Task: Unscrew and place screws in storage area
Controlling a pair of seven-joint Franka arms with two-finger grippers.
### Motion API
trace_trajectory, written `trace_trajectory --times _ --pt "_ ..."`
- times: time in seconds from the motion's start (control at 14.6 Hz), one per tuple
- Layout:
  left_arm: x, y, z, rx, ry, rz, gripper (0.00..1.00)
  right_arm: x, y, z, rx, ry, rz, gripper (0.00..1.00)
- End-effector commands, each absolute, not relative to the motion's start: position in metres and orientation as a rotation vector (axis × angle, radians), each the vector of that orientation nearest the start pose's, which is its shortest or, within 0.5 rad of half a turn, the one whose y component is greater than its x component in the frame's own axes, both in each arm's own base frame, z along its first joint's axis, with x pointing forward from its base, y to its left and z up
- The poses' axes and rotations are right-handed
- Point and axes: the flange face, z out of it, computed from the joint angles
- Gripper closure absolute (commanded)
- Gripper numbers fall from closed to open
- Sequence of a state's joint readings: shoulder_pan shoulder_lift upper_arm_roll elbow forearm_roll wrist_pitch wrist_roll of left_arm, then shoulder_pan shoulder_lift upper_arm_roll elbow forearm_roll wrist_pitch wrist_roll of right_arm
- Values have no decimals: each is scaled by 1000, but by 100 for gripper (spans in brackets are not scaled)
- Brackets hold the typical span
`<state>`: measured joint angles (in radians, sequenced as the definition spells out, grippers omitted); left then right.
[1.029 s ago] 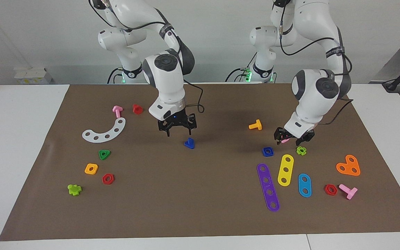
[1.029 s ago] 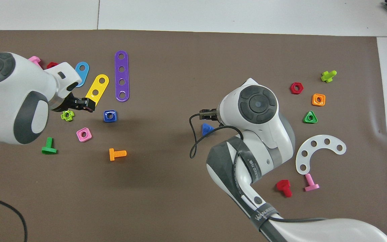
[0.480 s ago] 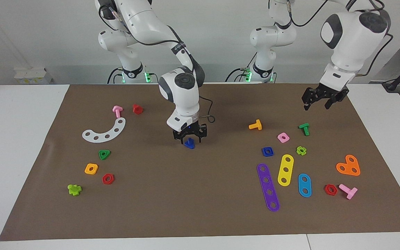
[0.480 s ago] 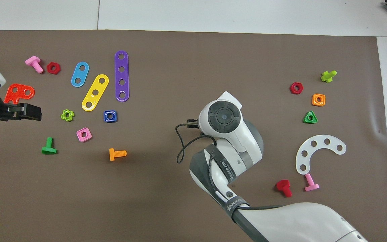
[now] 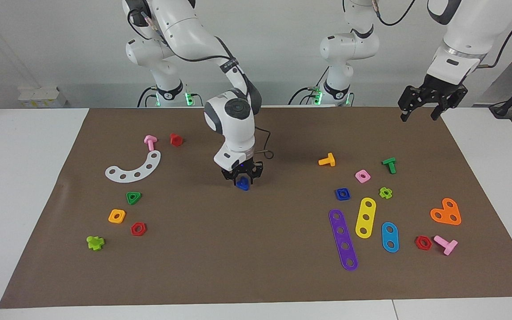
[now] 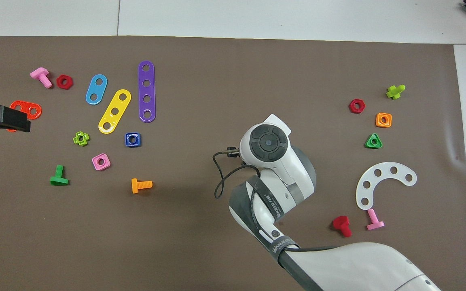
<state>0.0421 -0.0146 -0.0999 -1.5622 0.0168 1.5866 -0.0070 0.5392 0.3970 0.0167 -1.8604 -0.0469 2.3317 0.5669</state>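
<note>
A small blue screw lies near the middle of the brown paper mat. My right gripper is down on it, its fingers closing on either side of the blue screw. In the overhead view the right arm's wrist hides both. My left gripper hangs open and empty, high over the mat's edge at the left arm's end; in the overhead view the left gripper shows over an orange plate. The storage area has no marking; loose coloured parts lie scattered toward both ends of the mat.
Toward the left arm's end lie a blue square nut, pink nut, green screw, orange screw and several flat plates. At the right arm's end are a white curved plate, nuts and screws.
The right gripper came down onto the blue screw and its fingers began to close in. The left gripper rose and drew back toward the mat's edge.
</note>
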Motion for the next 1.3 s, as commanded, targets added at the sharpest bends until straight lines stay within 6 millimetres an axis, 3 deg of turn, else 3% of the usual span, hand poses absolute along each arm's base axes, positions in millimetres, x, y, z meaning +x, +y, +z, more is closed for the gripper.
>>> trace_trajectory --times 0.0,0.07,0.27,0.34,0.69,1.03,1.24 --pt "556 -34 640 -3137 99 -56 7 539 336 314 -3142 6 -128 82" --pt "556 -35 640 -3137 103 -60 6 539 335 314 -3143 10 -123 100" --pt "564 -36 639 -3155 99 -50 3 543 328 321 -3148 18 -115 100" --pt "565 -35 651 -3155 97 -77 3 546 322 327 -3147 26 -120 100" --pt "566 -31 653 -3147 91 -17 4 579 240 362 -3137 161 -132 100" --pt "558 -27 640 -3145 82 5 5 597 152 354 -3156 223 -72 100" --pt "550 -26 622 -3140 75 -31 7 601 104 344 -3150 221 -47 100"
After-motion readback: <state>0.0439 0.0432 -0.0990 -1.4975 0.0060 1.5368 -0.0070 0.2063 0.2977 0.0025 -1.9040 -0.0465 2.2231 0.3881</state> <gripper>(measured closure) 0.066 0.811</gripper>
